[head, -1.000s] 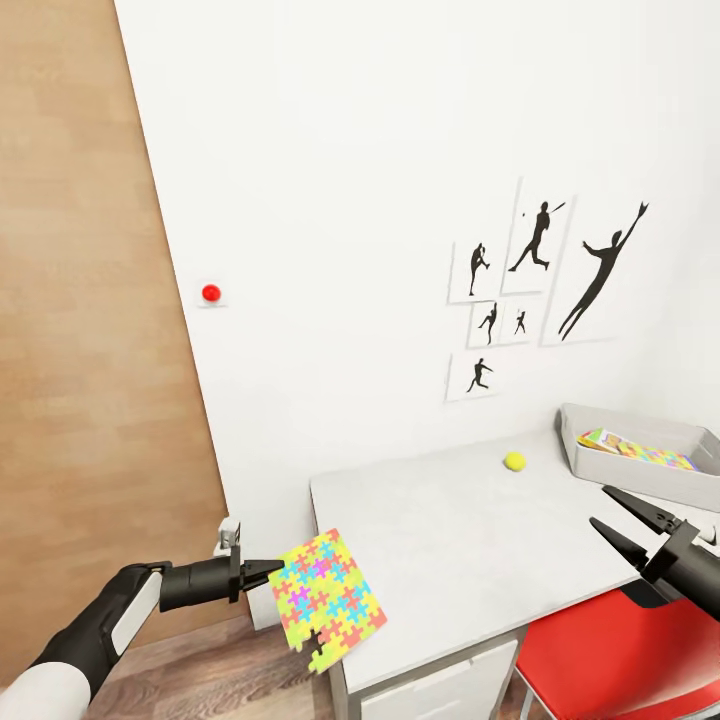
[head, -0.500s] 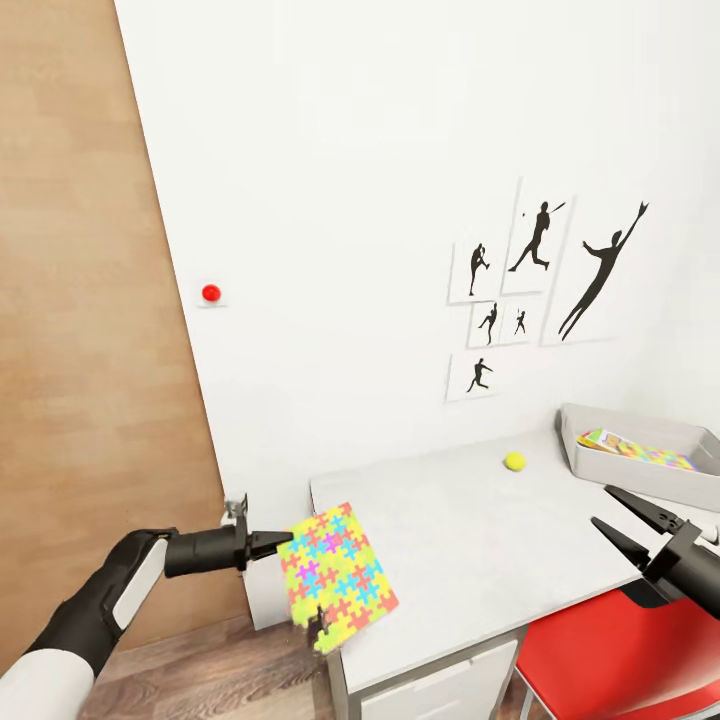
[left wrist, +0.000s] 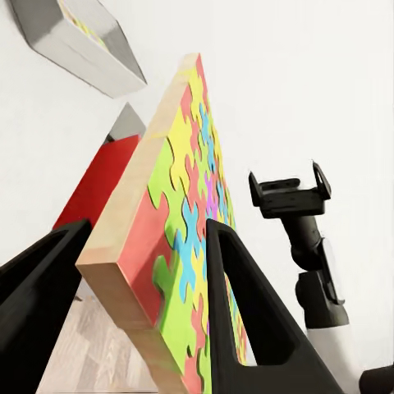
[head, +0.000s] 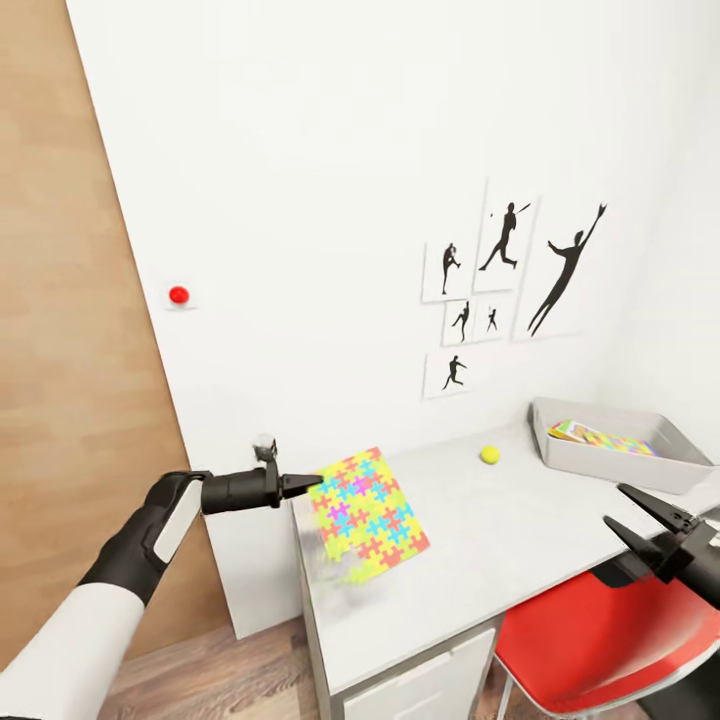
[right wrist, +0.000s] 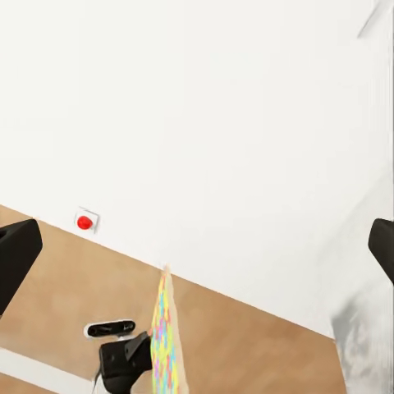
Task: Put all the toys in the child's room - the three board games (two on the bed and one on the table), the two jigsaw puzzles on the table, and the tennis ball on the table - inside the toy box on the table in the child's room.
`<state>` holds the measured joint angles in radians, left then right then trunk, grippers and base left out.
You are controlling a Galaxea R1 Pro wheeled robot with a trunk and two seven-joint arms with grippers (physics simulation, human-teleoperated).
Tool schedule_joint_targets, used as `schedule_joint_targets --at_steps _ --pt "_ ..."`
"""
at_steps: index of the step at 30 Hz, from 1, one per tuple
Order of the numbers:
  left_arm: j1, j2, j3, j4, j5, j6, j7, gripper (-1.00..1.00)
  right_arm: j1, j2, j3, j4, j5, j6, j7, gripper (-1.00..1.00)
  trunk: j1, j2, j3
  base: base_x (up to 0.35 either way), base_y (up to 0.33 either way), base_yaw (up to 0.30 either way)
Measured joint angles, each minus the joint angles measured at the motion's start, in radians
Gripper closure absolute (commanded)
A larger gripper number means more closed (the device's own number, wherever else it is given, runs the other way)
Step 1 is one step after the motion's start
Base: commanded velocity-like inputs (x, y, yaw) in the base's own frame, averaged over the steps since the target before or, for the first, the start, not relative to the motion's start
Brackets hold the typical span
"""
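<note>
The left gripper (head: 312,485) pinches one edge of a jigsaw puzzle (head: 368,514), held seemingly clear above the table (head: 470,545). The toy box (head: 610,462) lies well off toward the right gripper (head: 634,510), whose jaws gape empty.

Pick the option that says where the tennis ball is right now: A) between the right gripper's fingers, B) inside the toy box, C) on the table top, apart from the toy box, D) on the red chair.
C: the tennis ball rests on the pale table top, with a gap of bare surface between it and the toy box, and the open right gripper holds nothing.
</note>
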<state>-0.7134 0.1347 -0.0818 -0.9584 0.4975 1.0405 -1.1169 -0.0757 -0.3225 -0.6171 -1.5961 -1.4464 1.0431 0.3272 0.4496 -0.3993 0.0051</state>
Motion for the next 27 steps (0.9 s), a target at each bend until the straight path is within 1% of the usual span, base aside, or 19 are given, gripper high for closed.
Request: schedule_joint_targets --at_steps 2,5,10,15,17,22,24,27 --pt "-0.002 -0.005 0.000 0.000 0.001 0.000 0.011 1.00 0.000 0.000 -0.013 0.000 0.000 0.000 0.000 -1.00 0.000 0.000 0.000 0.000 0.000 -0.279" --pt "-0.003 -0.004 0.004 0.000 0.004 0.001 0.017 1.00 0.000 0.000 -0.023 0.000 0.000 0.000 0.000 -1.00 0.000 0.000 0.000 0.000 0.000 -0.279" --pt "-0.003 -0.001 0.005 0.004 0.003 -0.002 0.019 1.00 0.000 0.000 -0.027 0.001 0.000 0.000 0.000 -1.00 0.000 0.000 0.000 0.000 0.000 -0.277" --pt "-0.001 -0.007 -0.005 0.005 -0.001 -0.005 0.020 1.00 0.000 -0.001 -0.029 0.002 0.000 0.000 0.000 -1.00 0.000 0.000 0.000 0.000 0.000 -0.262" --pt "-0.001 -0.004 -0.005 0.005 0.000 -0.004 0.020 1.00 0.000 0.000 -0.029 0.002 0.000 0.000 0.000 -1.00 0.000 0.000 0.000 0.000 0.000 -0.240" --pt "0.003 0.000 0.005 0.004 0.009 -0.005 0.012 1.00 0.000 -0.001 -0.029 0.002 0.000 0.000 0.000 -1.00 0.000 0.000 0.000 0.000 0.000 -0.224" --pt "0.004 0.000 0.021 0.001 0.013 -0.005 0.008 1.00 0.000 -0.001 -0.030 0.002 0.000 0.000 0.000 -1.00 0.000 0.000 0.000 0.003 -0.003 -0.211" --pt "0.005 -0.002 0.029 -0.002 0.012 -0.006 0.011 1.00 0.000 -0.001 -0.031 0.001 0.000 0.000 0.000 -1.00 0.000 0.000 0.000 0.069 -0.102 -0.201"
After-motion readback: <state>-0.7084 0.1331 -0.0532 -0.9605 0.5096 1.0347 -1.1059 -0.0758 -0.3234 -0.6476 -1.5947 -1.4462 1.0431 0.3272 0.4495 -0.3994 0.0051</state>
